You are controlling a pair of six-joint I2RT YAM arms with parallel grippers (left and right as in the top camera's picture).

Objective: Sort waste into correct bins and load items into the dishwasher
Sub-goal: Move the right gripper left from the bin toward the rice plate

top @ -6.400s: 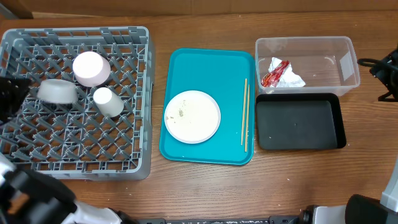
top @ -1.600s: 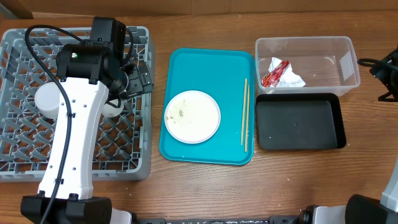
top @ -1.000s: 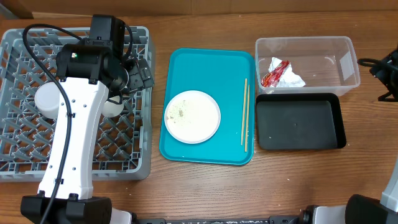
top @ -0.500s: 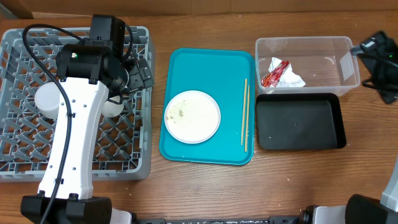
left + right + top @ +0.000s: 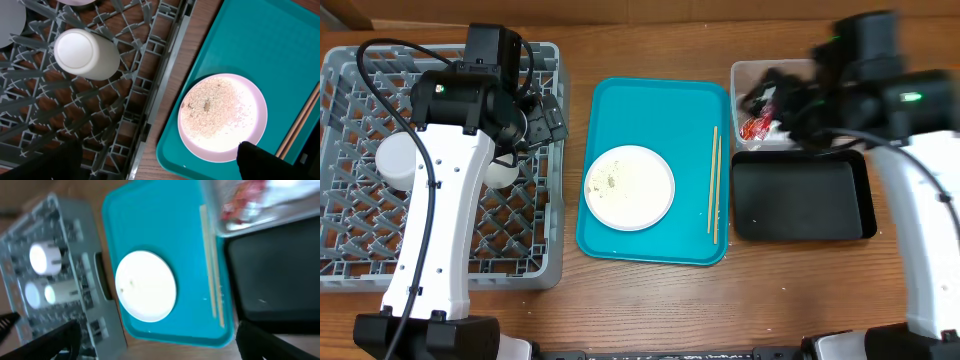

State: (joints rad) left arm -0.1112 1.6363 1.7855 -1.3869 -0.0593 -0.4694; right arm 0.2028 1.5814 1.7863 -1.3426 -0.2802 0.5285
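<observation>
A white plate (image 5: 629, 187) with crumbs and a pair of chopsticks (image 5: 714, 185) lie on the teal tray (image 5: 655, 100). A red-and-white wrapper (image 5: 753, 127) sits in the clear bin (image 5: 745, 75). The black bin (image 5: 800, 200) is in front of it. My left gripper (image 5: 545, 115) hangs open over the right edge of the grey dish rack (image 5: 360, 240), holding nothing. In the left wrist view the plate (image 5: 222, 117) is just ahead of its fingers. My right gripper (image 5: 775, 95), blurred, hovers open above the clear bin. Its wrist view shows the plate (image 5: 146, 286) and chopsticks (image 5: 212, 275).
White cups (image 5: 395, 160) stand upside down in the rack, one (image 5: 85, 54) close to the left gripper. Bare wooden table runs along the front edge. The left arm stretches over the middle of the rack.
My right arm has swung in from the right edge to above the clear bin. The left arm has moved in over the rack; the tray, bins, plate and chopsticks have stayed put.
</observation>
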